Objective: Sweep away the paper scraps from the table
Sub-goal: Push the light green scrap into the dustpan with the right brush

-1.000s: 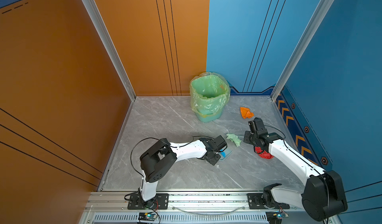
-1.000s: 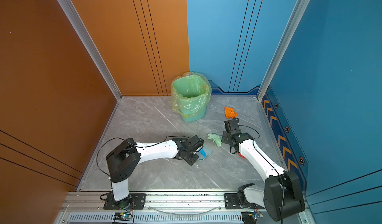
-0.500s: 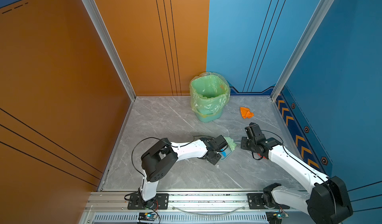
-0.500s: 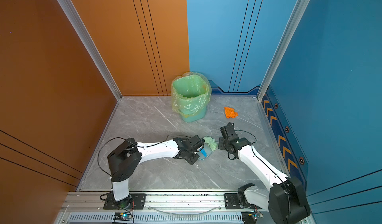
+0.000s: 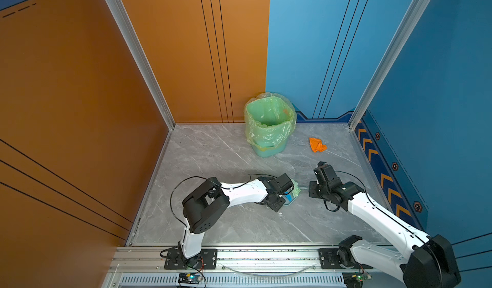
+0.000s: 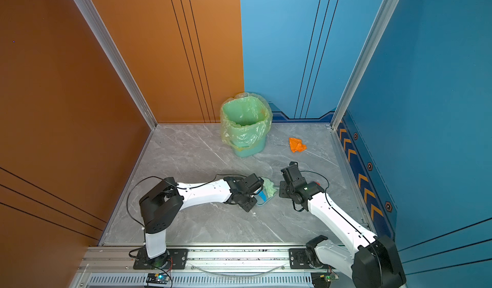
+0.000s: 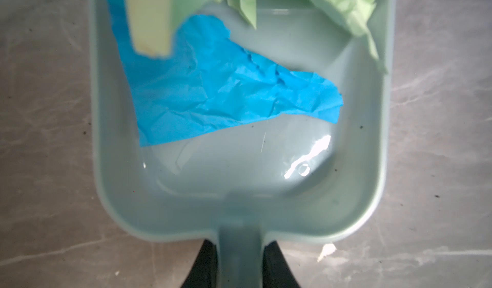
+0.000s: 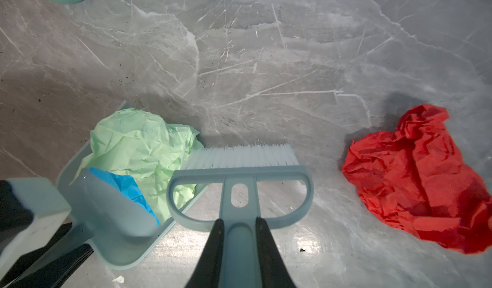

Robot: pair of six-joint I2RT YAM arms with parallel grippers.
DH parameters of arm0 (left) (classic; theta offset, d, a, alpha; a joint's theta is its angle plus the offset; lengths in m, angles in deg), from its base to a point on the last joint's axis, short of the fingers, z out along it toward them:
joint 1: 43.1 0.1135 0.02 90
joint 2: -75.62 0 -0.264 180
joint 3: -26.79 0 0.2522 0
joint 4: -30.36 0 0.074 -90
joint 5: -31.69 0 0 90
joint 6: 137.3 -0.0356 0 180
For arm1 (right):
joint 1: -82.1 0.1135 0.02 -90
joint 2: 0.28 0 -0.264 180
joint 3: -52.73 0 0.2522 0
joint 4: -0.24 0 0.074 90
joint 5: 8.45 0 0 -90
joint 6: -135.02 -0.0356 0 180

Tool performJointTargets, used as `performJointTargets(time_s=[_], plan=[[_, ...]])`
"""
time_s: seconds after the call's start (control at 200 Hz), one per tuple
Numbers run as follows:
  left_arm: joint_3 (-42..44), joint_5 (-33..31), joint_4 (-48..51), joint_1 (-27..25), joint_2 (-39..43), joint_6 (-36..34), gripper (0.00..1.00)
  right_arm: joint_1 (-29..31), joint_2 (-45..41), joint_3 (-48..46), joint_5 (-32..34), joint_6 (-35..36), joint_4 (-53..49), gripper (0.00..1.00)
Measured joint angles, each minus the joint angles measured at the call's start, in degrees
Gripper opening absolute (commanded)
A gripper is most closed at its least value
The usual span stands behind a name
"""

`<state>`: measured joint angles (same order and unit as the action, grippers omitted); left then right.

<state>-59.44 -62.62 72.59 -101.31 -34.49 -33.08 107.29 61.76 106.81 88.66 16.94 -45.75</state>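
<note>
Scraps = crumpled paper: light, soft, springy. Likely to skid or roll under a push, so sweep w/ bristles, don't pinch. L gripper (image 7: 239, 249) clamped on dustpan (image 7: 239, 172) handle; R gripper (image 8: 239, 236) clamped on brush (image 8: 239, 172) handle. Dustpan holds blue scrap (image 7: 213, 87) + green wad (image 8: 138, 145), wad at its mouth, bristles just beside. Red wad (image 8: 420, 177) on table (image 5: 213, 153) near brush; orange wad (image 5: 317, 145) near bin (image 5: 269, 151). Bin: only liner seen.

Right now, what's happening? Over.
Left gripper shut on teal plastic dustpan, right gripper on white-bristled brush. Green paper wad, blue scrap in pan; red wad, orange wad on marble table.
</note>
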Motion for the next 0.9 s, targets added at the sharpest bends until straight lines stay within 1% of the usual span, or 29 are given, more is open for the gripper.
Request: performJointTargets(time_s=[0.15,0.29,0.43,0.536,0.726,0.901], plan=[[0.0,0.0,0.0,0.0,0.0,0.0,0.0,-0.22,-3.85,0.13,0.79,0.37,-1.49,0.0],[0.0,0.0,0.0,0.0,-0.02,0.0,0.0,-2.51,-5.25,0.48,2.14,0.39,-1.16,0.0],[0.0,0.0,0.0,0.0,-0.02,0.0,0.0,-5.01,-3.41,0.55,2.19,0.42,-0.04,0.0],[0.0,0.0,-0.02,0.0,-0.02,0.0,0.0,-5.64,-0.9,0.68,2.12,0.81,1.42,0.0],[0.0,0.0,0.0,0.0,-0.02,0.0,0.0,-5.55,1.99,1.03,0.9,1.05,3.76,0.0],[0.0,0.0,0.0,0.0,-0.02,0.0,0.0,-3.98,2.69,1.11,0.15,1.22,5.29,0.0]])
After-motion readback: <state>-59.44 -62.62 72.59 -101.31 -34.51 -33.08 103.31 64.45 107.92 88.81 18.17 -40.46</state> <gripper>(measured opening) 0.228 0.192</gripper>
